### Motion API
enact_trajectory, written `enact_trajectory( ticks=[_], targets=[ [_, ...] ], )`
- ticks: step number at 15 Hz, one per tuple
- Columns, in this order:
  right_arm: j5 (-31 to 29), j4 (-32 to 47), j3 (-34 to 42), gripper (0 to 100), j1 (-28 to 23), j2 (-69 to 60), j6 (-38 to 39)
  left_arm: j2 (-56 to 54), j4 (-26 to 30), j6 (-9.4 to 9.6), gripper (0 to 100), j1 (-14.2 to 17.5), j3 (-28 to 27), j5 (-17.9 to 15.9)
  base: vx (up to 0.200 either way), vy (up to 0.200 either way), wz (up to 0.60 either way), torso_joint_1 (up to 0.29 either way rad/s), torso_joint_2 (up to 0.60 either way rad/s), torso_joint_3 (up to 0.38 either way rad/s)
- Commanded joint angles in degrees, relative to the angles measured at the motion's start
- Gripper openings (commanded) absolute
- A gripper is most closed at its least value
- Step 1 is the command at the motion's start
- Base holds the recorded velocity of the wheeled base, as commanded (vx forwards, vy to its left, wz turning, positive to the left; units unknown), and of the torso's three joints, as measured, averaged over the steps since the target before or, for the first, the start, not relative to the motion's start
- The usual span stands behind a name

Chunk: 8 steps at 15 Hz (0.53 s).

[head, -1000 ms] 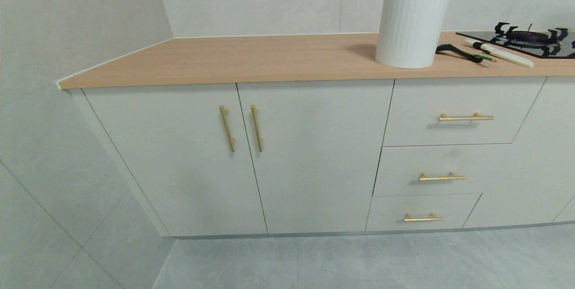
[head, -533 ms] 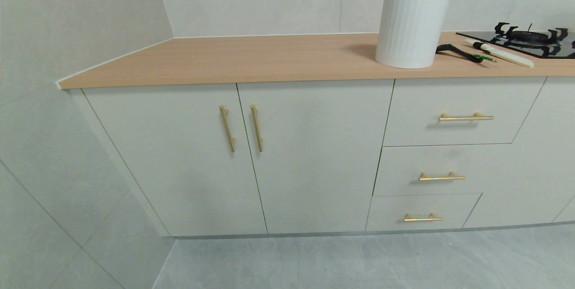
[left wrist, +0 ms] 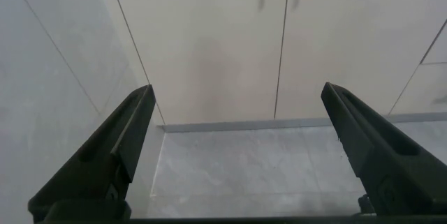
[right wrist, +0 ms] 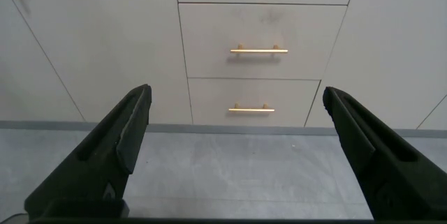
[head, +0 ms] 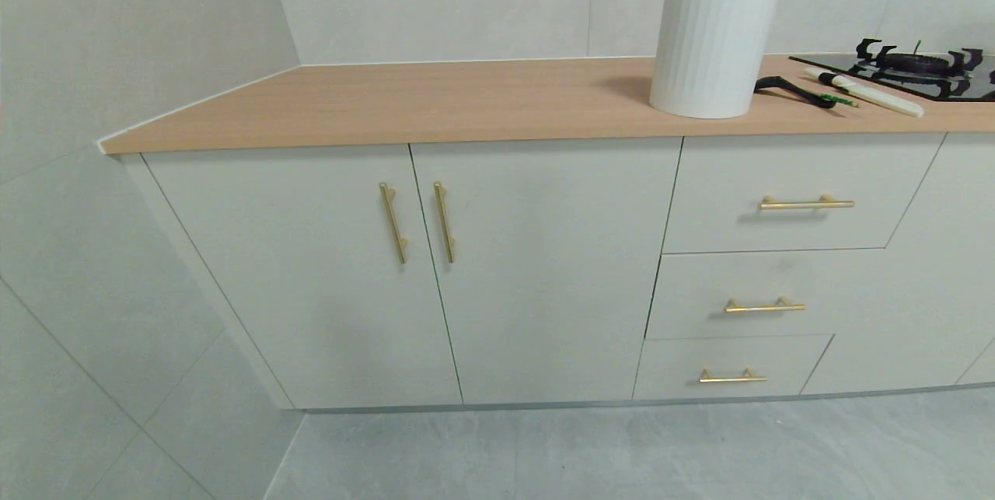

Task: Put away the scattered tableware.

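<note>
On the wooden countertop point(head: 435, 103) stands a tall white ribbed holder point(head: 715, 37). Just to its right lie a black-handled utensil point(head: 793, 89), a green-tipped utensil point(head: 838, 100) and a long white utensil point(head: 871, 93). My left gripper point(left wrist: 237, 95) hangs low with its fingers wide open, facing the double cabinet doors point(left wrist: 279, 49) and the floor. My right gripper point(right wrist: 237, 95) is also open and holds nothing, facing the lower drawers point(right wrist: 260, 42).
A black gas hob point(head: 909, 68) sits at the counter's far right. Below the counter are two doors with gold handles point(head: 420, 222) and three drawers point(head: 801, 203). A tiled wall point(head: 93, 173) closes the left side. Grey floor point(head: 622, 453) lies in front.
</note>
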Motion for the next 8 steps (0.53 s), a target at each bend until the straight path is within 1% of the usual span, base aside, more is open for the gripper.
enact_trajectory(
  ticks=[1,2,5,6,7,8],
  targets=[
    [-0.02,0.02,0.00,100,0.01,0.14,0.01,0.09,0.15,-0.03,100,0.00,0.02,-0.01,0.000,0.000,0.00,0.000,0.00,0.000],
    [-0.02,0.02,0.00,100,0.01,0.14,0.10,0.09,0.15,-0.03,100,0.00,0.02,-0.01,0.000,0.000,0.00,0.000,0.00,0.000],
    [-0.02,0.02,0.00,100,0.01,0.14,0.18,0.09,0.06,-1.79,100,0.00,0.02,0.08,0.000,0.000,0.00,0.000,0.00,0.000],
    [0.15,0.02,0.00,100,0.01,0.14,0.27,0.09,-0.03,-3.46,100,0.00,0.02,0.08,0.000,0.000,0.00,0.000,0.00,0.000],
    [0.15,0.02,0.00,100,0.01,0.14,0.27,0.09,-0.03,-3.63,100,0.00,0.02,0.08,0.000,0.000,0.00,0.000,0.00,0.000],
    [0.42,0.02,0.00,100,0.01,0.14,0.27,0.09,-0.03,-3.37,100,0.00,0.02,0.08,0.000,0.000,0.00,0.000,0.00,0.000]
  ],
)
